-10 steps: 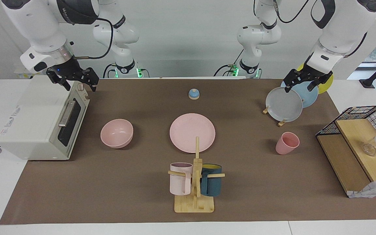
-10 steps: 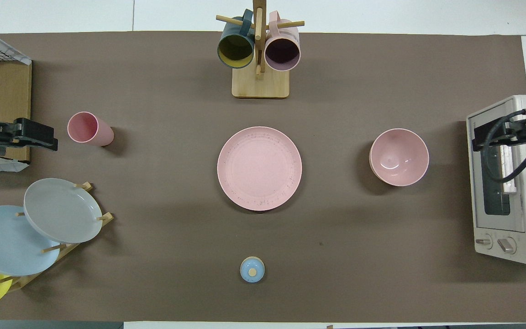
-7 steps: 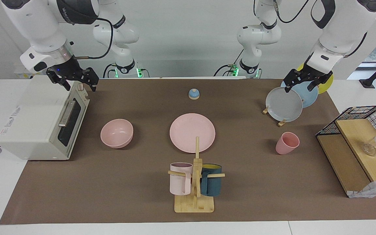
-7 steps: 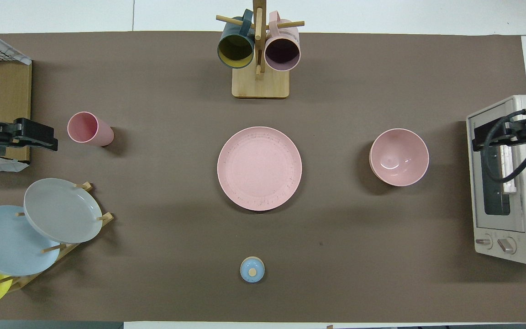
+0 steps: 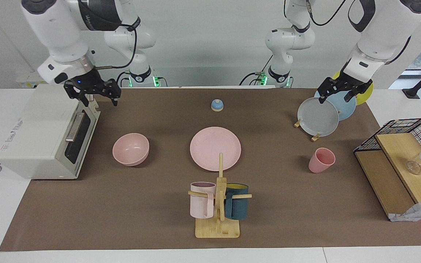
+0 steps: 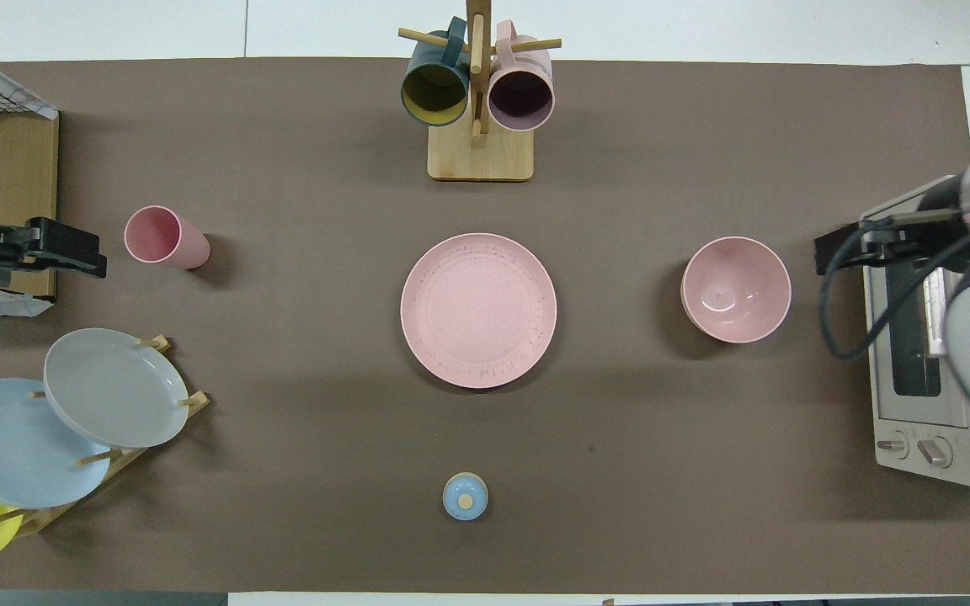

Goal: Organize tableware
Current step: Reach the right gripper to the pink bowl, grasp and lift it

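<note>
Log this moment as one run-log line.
right gripper: open, high over pink bowl | left gripper: open, waiting high over pink cup | pink plate, pink cup: untouched

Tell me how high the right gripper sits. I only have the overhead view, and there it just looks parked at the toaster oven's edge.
Observer: The right gripper hangs high over the pink bowl, above the level of the toaster oven's top, open and empty.
Operator: Check the left gripper too.
Observer: The left gripper is open and empty, raised clear of the table, well above the top of the racked grey plate.
Operator: Confirm the pink cup isn't tipped.
Observer: The pink cup stands upright on its base.
</note>
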{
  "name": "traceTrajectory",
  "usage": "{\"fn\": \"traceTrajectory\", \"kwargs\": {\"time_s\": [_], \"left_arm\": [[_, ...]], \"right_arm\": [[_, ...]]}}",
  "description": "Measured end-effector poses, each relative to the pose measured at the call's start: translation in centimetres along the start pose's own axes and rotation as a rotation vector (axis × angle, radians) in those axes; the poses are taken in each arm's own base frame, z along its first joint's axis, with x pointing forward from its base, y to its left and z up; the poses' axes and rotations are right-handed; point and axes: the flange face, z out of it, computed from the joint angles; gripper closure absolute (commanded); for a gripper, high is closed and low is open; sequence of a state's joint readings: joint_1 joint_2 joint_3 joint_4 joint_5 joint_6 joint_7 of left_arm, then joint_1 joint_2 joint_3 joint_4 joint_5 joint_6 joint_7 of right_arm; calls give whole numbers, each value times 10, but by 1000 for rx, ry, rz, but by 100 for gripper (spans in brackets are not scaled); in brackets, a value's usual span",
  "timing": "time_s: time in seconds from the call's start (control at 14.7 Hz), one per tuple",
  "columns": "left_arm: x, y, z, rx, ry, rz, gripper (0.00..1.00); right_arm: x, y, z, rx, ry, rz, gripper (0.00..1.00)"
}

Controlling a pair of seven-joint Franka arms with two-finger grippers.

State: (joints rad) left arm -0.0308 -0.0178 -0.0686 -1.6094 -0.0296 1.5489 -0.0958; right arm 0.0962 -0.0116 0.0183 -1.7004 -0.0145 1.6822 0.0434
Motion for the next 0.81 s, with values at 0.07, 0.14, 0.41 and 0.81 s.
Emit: {"fn": "traceTrajectory", "kwargs": {"time_s": [0.07, 0.14, 0.41, 0.81], "left_arm": [[0, 0, 0, 0, 0, 0, 0], [0, 0, 0, 0, 0, 0, 0], [0, 0, 0, 0, 0, 0, 0], [0, 0, 0, 0, 0, 0, 0]], "right_arm": [[0, -16, 16, 0, 14, -18, 0], [1, -25, 32, 1, 18, -29, 0], [19, -47, 118, 23, 64, -5, 0], [-3, -64, 230, 25, 53, -12, 5]]}}
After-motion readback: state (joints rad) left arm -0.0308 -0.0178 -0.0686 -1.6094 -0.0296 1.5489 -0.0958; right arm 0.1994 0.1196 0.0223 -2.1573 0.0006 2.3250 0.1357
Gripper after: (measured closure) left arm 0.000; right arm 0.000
